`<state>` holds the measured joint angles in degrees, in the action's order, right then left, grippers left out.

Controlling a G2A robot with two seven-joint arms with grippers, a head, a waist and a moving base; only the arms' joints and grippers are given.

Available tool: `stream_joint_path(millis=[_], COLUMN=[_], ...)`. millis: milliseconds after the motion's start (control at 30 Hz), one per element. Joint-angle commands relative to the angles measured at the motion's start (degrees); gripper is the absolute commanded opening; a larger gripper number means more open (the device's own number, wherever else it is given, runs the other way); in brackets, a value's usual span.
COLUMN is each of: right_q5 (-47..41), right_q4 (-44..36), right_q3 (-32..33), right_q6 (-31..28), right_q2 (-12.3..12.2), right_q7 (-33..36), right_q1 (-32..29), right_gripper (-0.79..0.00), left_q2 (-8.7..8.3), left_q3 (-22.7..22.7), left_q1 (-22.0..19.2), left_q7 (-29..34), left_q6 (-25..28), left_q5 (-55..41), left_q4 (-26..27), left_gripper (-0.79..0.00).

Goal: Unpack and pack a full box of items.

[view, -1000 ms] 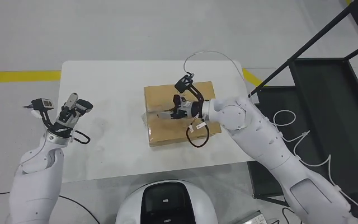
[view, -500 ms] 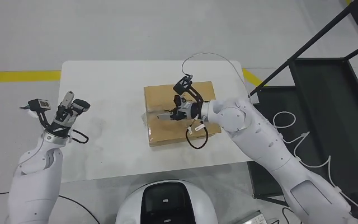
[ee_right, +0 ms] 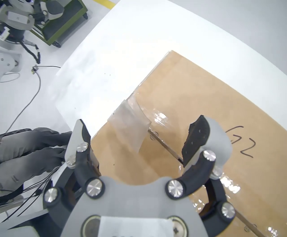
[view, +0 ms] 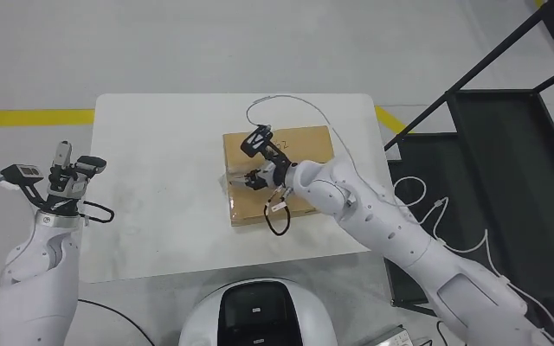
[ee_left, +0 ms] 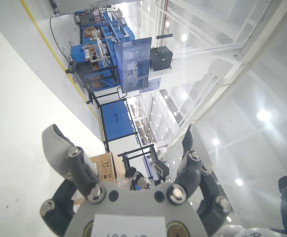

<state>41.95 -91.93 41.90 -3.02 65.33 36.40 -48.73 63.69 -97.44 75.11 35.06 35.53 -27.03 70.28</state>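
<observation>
A closed cardboard box (view: 303, 143) sits on the white table (view: 156, 173), its top seam covered with clear tape. My right gripper (view: 245, 179) hovers open over the seam, near the box's left edge. In the right wrist view the gripper (ee_right: 140, 125) stands just above the box (ee_right: 201, 94), its fingers on either side of the seam. A loose flap of clear tape (ee_right: 131, 122) curls up between them at the box's edge. My left gripper (view: 74, 164) is open and holds nothing, out past the table's left edge. In the left wrist view the left gripper (ee_left: 121, 132) points up into the room.
A dark metal rack (view: 485, 147) stands close to the table's right side. A thin cable (view: 294, 99) loops over the box's far side from the right arm. The table's left half (view: 147, 147) is bare. A green cart (ee_right: 60, 13) stands on the floor beyond the table.
My right gripper has slid left along the box's seam to its left edge. The left arm has swung left, off the table's edge.
</observation>
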Motion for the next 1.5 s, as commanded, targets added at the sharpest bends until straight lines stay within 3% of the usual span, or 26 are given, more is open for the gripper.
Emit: stream_joint_path(millis=[0,300,567,1467], right_q5=[1.8,10.0,15.4,23.3], right_q4=[0.2,-0.4,-2.3,-3.6], right_q3=[-1.0,-2.4,-0.6,7.7], right_q6=[1.6,8.1,9.8,16.3], right_q2=[0.5,1.6,1.3,1.6], right_q7=[-0.2,0.0,2.0,3.6], right_q1=[0.3,-0.3,-3.1,-9.2], right_gripper=[0.0,0.0,0.0,0.0], left_q2=[0.0,0.0,0.0,0.0], left_q3=[0.0,0.0,0.0,0.0], left_q1=[0.0,0.0,0.0,0.0], left_q7=[0.0,0.0,0.0,0.0], left_q6=[0.0,0.0,0.0,0.0], left_q5=[0.0,0.0,0.0,0.0], left_q4=[0.0,0.0,0.0,0.0], left_gripper=[0.0,0.0,0.0,0.0])
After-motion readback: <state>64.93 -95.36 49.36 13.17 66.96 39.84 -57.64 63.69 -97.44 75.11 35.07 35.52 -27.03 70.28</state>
